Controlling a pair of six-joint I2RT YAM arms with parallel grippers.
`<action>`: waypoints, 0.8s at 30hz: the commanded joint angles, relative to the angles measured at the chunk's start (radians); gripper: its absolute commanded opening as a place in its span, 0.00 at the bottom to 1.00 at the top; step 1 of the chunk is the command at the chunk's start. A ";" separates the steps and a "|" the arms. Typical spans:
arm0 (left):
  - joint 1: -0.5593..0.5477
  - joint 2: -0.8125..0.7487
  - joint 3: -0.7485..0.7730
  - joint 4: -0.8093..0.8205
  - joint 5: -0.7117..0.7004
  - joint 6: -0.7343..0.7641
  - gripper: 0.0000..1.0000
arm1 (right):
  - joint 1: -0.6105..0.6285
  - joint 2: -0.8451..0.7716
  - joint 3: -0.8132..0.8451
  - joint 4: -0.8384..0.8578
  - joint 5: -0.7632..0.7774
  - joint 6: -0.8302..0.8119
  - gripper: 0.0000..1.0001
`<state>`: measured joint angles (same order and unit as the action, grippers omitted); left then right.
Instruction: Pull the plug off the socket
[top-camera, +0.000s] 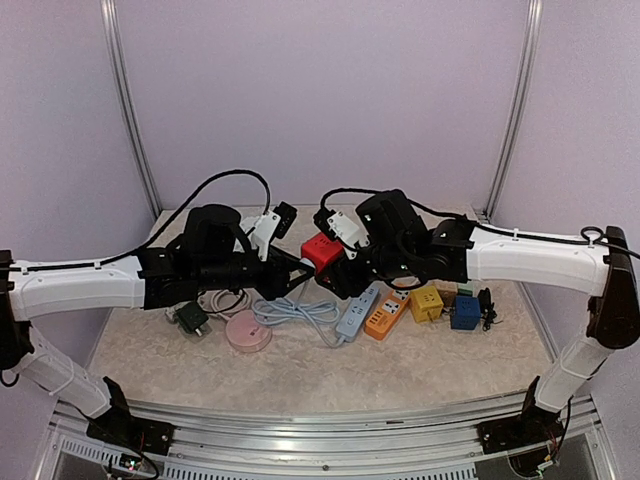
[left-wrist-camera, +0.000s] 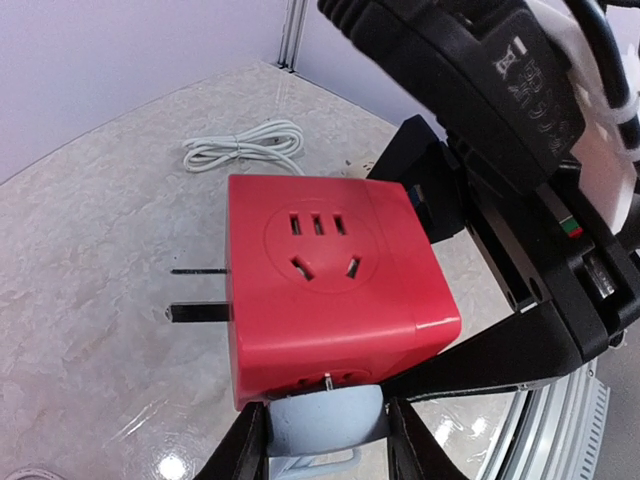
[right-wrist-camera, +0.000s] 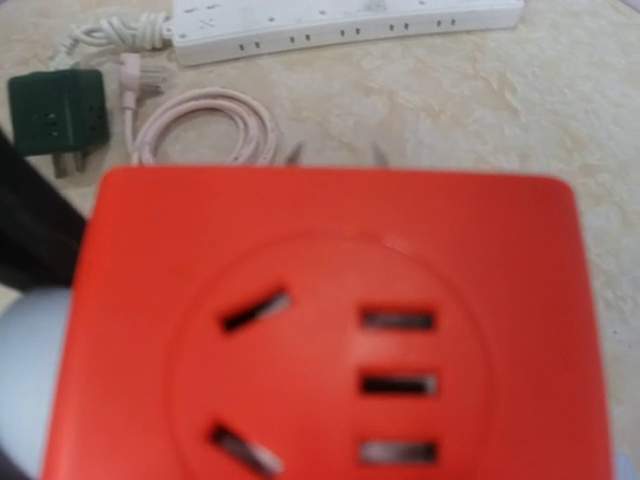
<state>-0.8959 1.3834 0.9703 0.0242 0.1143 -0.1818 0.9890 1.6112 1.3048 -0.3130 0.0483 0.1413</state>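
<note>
A red cube socket (top-camera: 320, 250) hangs above the table between my two arms. It fills the right wrist view (right-wrist-camera: 330, 320), where my right fingers are hidden. In the left wrist view the cube (left-wrist-camera: 330, 280) has two bare prongs sticking out on its left, and the right gripper's black fingers (left-wrist-camera: 500, 350) clamp its far side. A pale blue plug (left-wrist-camera: 325, 420) sits against the cube's near face with a sliver of metal pin showing between them. My left gripper (left-wrist-camera: 325, 428) is shut on this plug. My right gripper (top-camera: 338, 262) is shut on the cube.
On the table below lie a green adapter (top-camera: 190, 318), a pink round reel (top-camera: 248, 332), a coiled pale cable (top-camera: 295, 312), a pale blue strip (top-camera: 357, 312), an orange strip (top-camera: 385, 316), a yellow cube (top-camera: 427, 302) and a blue cube (top-camera: 465, 312).
</note>
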 joint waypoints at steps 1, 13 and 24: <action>-0.009 0.034 -0.005 0.044 -0.132 -0.028 0.14 | 0.050 0.006 0.064 0.056 -0.017 0.038 0.00; 0.002 0.043 0.003 0.045 -0.146 -0.028 0.39 | 0.068 -0.005 0.065 0.086 -0.045 0.035 0.00; 0.002 0.059 0.018 0.050 -0.150 -0.022 0.37 | 0.090 0.002 0.078 0.081 -0.056 0.013 0.00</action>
<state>-0.9096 1.4086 0.9710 0.0402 0.0395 -0.2123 1.0130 1.6264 1.3159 -0.3248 0.1108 0.1749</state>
